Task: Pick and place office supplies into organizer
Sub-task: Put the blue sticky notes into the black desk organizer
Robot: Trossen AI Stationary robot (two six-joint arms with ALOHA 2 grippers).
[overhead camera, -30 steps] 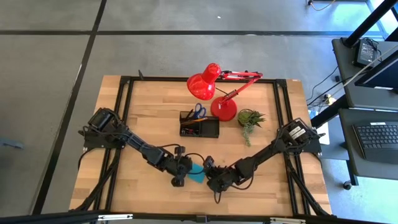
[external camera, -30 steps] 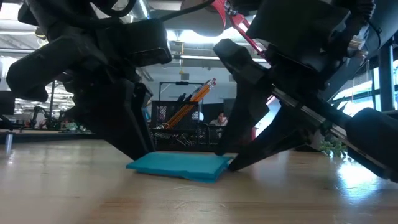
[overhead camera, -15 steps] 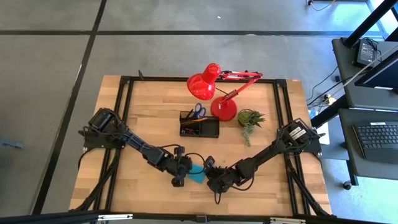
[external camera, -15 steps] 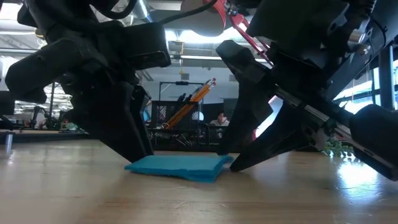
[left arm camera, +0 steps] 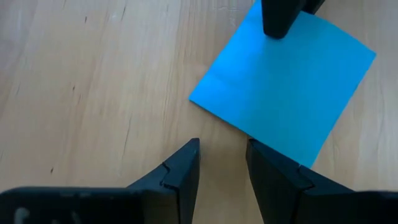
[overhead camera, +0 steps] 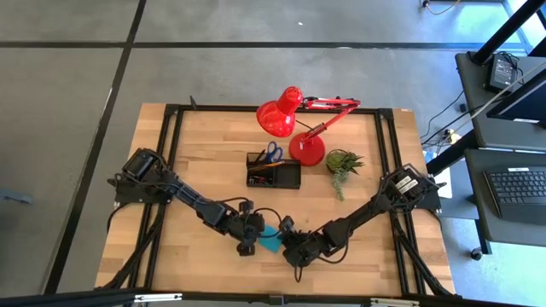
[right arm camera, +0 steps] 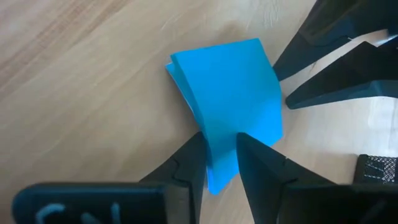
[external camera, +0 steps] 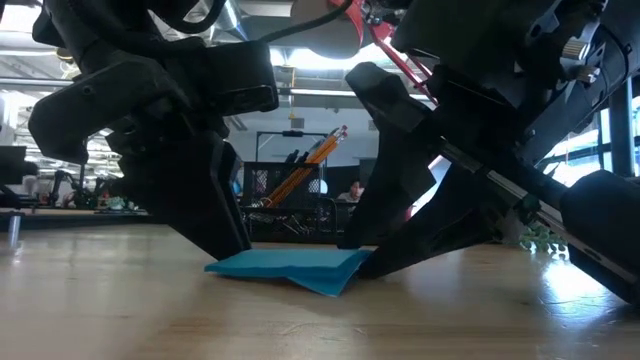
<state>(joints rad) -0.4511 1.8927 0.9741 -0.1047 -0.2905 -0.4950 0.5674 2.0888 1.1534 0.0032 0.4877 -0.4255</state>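
Clearly the blue sticky-note pad [overhead camera: 270,238] is the thing in hand: it lies flat on the table [overhead camera: 205,145] near the middle of the front edge, well apart from the organizer [overhead camera: 274,173] at the table's centre. It looks light and thin, a stack of soft leaves that flex rather than hold stiff; in the right wrist view the top sheets already curl up off the block. The right gripper [right arm camera: 219,149] has its fingers part open around one edge of the pad, not pinching the lifted leaves. The left gripper [left arm camera: 221,158] stands just beside the opposite corner, its fingers a little apart and holding nothing, one tip close to the pad's edge. I judge a grip across the whole thickness at the glued edge would serve best, since loose sheets may peel or slide on the smooth wood
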